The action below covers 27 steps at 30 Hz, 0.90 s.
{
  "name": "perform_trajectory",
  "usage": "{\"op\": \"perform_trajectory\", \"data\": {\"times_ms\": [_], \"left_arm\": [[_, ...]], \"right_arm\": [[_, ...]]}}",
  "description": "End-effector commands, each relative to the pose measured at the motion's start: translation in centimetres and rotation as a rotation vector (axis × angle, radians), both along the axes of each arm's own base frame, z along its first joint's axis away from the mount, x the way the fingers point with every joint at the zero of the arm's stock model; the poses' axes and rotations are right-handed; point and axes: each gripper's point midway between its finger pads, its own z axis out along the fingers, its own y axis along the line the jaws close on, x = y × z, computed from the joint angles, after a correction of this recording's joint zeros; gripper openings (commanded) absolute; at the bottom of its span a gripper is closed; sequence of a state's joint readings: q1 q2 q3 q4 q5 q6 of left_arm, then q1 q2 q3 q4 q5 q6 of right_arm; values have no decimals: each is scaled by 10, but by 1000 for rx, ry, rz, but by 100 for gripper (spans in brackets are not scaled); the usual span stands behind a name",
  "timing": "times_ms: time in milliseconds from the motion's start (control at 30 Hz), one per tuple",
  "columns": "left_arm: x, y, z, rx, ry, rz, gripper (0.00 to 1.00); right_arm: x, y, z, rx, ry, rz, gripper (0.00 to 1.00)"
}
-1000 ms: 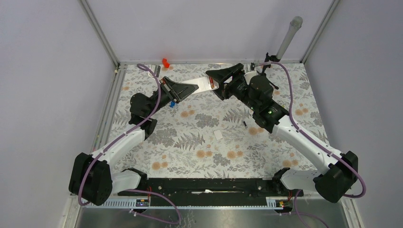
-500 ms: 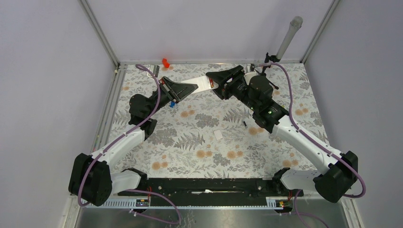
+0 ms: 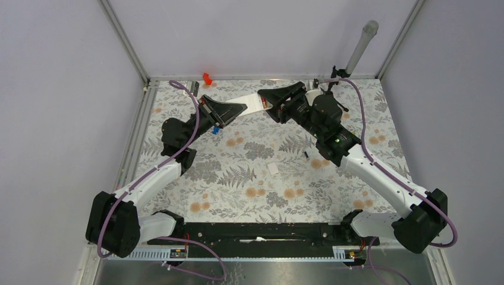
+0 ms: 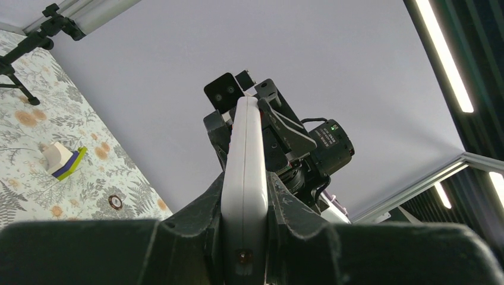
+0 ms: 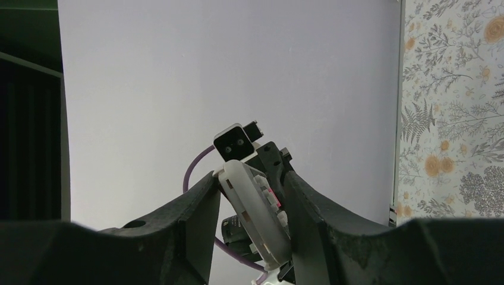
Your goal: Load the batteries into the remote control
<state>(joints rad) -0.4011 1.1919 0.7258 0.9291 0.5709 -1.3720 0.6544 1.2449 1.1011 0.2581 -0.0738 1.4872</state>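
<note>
The white remote control point(image 3: 251, 103) hangs above the back of the table, bridging both grippers. My left gripper point(image 3: 238, 108) is shut on one end; in the left wrist view the remote point(image 4: 245, 178) stands edge-on between the jaws. My right gripper point(image 3: 268, 101) is closed round the other end. In the right wrist view the remote point(image 5: 255, 219) lies tilted between the fingers and touches both. Its back is open there, and a red-marked piece point(image 5: 271, 194), apparently a battery, sits in the compartment. A small dark slim piece point(image 3: 306, 155), perhaps the other battery, lies on the cloth.
A small white square plate point(image 3: 273, 168) lies mid-table. A small blue piece point(image 3: 215, 130) lies under the left arm. A red plastic piece point(image 3: 207, 78) sits at the back edge. A white block on a yellow-green bar point(image 4: 63, 161) stands at the back right. A grey tube point(image 3: 361, 46) leans in the back right corner.
Both grippers and the remote have hardly moved. Both still hold the remote.
</note>
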Motion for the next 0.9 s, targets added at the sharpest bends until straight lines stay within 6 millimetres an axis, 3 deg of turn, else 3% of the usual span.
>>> {"op": "perform_trajectory", "data": {"times_ms": [0,433,867], "left_arm": [[-13,4,30,-70,-59,-16,0],[-17,4,55,-104,-46,-56,0],[-14,4,66,-151,25,-82,0]], "right_arm": [[-1,-5,25,57,-75,-5,38],[-1,2,15,29,-72,27,24],[-2,0,6,5,-74,21,16]]}}
